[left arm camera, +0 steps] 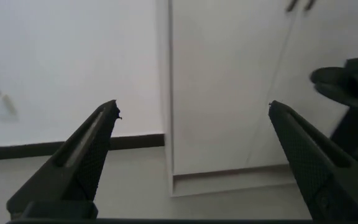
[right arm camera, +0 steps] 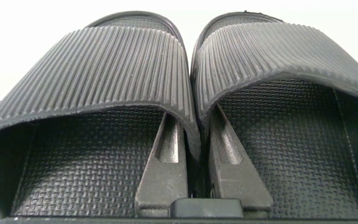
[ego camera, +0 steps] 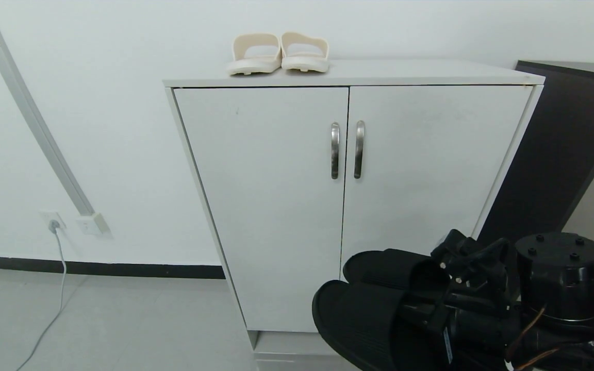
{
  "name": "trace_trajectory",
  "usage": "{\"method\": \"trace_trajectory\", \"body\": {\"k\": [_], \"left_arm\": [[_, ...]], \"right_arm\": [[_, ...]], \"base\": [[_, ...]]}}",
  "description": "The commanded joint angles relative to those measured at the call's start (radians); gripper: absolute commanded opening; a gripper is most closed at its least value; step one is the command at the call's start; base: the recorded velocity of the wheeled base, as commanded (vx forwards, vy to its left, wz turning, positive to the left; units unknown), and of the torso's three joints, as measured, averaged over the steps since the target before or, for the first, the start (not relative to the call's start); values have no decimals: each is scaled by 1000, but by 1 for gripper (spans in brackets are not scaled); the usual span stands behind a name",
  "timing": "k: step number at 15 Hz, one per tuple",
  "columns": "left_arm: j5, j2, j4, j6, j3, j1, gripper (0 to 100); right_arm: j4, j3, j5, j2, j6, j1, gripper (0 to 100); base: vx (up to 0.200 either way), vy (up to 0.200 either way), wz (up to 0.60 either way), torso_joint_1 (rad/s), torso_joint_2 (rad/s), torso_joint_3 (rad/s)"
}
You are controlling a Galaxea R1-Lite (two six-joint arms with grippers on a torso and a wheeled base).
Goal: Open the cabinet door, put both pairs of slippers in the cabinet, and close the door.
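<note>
I see a bare indoor room, prob. a test space w/ home-style props: plain white wall (ego camera: 111,129), grey floor (ego camera: 137,319), cabinet (ego camera: 276,216), wall socket (ego camera: 52,222) w/ cable (ego camera: 60,288), surface cable duct (ego camera: 29,111).

You get bright, even light on the white wall (ego camera: 96,129) and cabinet (ego camera: 266,206), small glints on the door handles (ego camera: 334,150), while the black slippers (ego camera: 374,314) at near right stay deeply dark.
</note>
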Motion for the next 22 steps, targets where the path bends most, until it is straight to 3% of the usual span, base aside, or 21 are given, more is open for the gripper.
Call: {"method": "trace_trajectory", "body": {"k": [1, 3, 4, 7, 9, 16, 19, 22], "left_arm": [[-195, 362, -142, 7, -65, -13, 100], [-261, 514, -234, 8, -114, -15, 100], [-267, 577, -283, 8, -139, -15, 100], [-259, 754, -448, 4, -206, -123, 100], [-256, 852, -503, 2, -269, -186, 100], [-253, 1119, -625, -2, -473, -404, 100], [-219, 1255, -629, -2, -600, -502, 100], [-196, 1386, -624, -2, -758, -565, 100]], "right_arm": [[-1, 4, -1, -1, 0, 1, 0], [-1, 9, -3, -4, -6, 1, 0], [-1, 10, -4, -4, -6, 1, 0], [-1, 10, -4, -4, -6, 2, 0], [-1, 10, -1, -1, -6, 2, 0], [-1, 13, -3, -3, -6, 2, 0], [-1, 16, -1, 2, -5, 2, 0], [-1, 19, 2, 10, -6, 2, 0]], "base": [[0, 0, 0, 0, 0, 0], [0, 0, 0, 0, 0, 0], [0, 0, 0, 0, 0, 0], [0, 0, 0, 0, 0, 0], [0, 0, 0, 0, 0, 0], [0, 0, 0, 0, 0, 0], [0, 0, 0, 0, 0, 0], [0, 0, 0, 0, 0, 0]]}}
